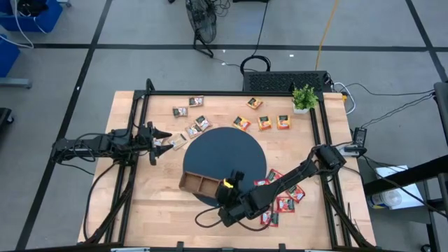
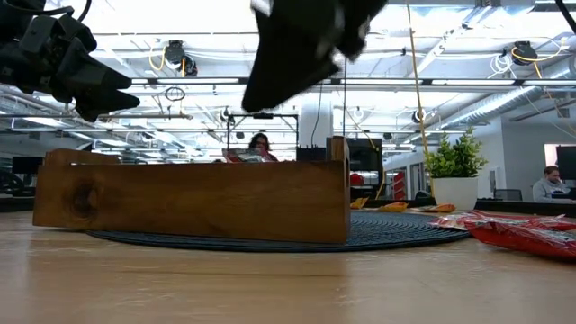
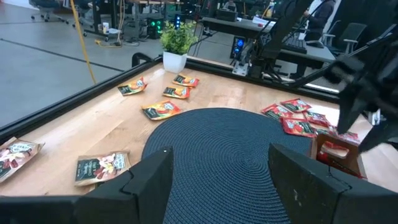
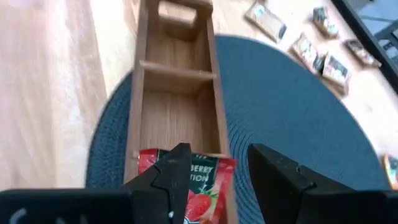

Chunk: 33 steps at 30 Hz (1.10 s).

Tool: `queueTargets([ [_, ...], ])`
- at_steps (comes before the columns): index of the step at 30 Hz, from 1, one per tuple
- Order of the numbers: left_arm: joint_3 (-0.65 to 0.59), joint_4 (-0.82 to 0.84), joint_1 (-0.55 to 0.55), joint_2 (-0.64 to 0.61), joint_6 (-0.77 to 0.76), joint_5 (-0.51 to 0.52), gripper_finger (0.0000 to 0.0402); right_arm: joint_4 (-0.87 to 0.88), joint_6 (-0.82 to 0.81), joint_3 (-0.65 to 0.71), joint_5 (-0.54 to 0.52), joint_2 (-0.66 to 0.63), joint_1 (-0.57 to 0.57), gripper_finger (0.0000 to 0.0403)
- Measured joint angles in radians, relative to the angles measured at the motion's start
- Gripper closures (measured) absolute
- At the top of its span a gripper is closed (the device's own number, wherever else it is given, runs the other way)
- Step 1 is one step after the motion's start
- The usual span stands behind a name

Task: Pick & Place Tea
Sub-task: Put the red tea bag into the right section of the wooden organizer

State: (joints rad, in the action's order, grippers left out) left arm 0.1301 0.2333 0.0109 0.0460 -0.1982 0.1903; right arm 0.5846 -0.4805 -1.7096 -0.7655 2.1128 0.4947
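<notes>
Red sachet (image 4: 186, 180) under right claw (image 4: 217, 171), wrist-only

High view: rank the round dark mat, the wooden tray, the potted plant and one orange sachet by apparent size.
1. Round dark mat, clearly largest.
2. Wooden tray, partly hidden under the right gripper.
3. Potted plant.
4. Orange sachet, smallest, though not far behind the plant.

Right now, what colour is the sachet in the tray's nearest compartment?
Red sachet, clearest in the right wrist view.
</notes>
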Motion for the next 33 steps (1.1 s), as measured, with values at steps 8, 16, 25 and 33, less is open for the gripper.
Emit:
queueTargets([
  [8,0.0,0.001,0.0,0.0,0.0,0.001,0.0144,0.097,0.14,0.0,0.072,-0.074,-0.051,0.0259],
  [16,0.0,0.001,0.0,0.0,0.0,0.001,0.0144,0.025,0.213,0.084,0.466,-0.076,-0.173,0.0259],
  [25,0.0,0.001,0.0,0.0,0.0,0.001,0.0144,-0.054,0.302,0.147,0.662,-0.077,-0.245,0.0259],
  [33,0.0,0.001,0.0,0.0,0.0,0.001,0.0144,-0.09,0.382,0.147,0.72,-0.087,-0.253,0.0259],
])
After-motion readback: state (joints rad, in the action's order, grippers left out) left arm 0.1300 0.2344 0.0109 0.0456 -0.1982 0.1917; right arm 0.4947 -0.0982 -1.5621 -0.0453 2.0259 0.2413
